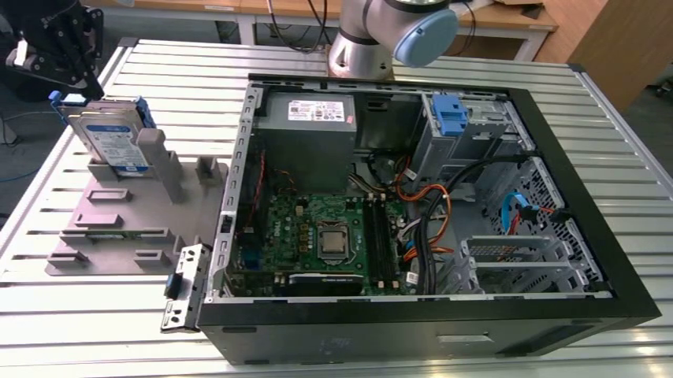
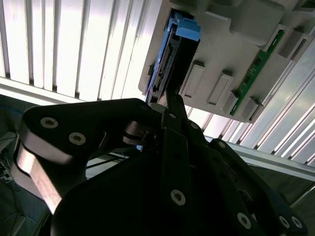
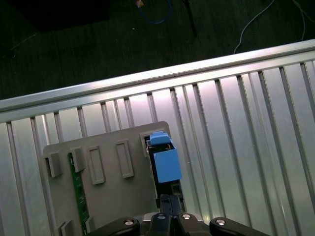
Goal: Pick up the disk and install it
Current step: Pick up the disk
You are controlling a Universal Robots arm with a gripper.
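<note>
The disk [image 1: 113, 142] stands on edge in the far slot of a grey holder [image 1: 116, 228] on the exterior view's left, its white-and-blue label facing out. In both wrist views it appears edge-on, blue rail uppermost [image 2: 186, 27] [image 3: 165, 164]. My gripper [image 1: 65, 83] hangs just above and behind its top end. The black fingers come together in a narrow tip [image 2: 169, 101] [image 3: 168, 199] right by the disk's end, shut with nothing seen between them. Whether they touch the disk is unclear.
An open computer case [image 1: 589, 236] lies on the slatted metal table [image 1: 94, 315]. It holds a grey power-supply box [image 1: 310, 118], a motherboard [image 1: 315, 236] and a drive bay with a bare blue bracket [image 1: 450, 118]. A green board [image 2: 256, 69] sits in the holder.
</note>
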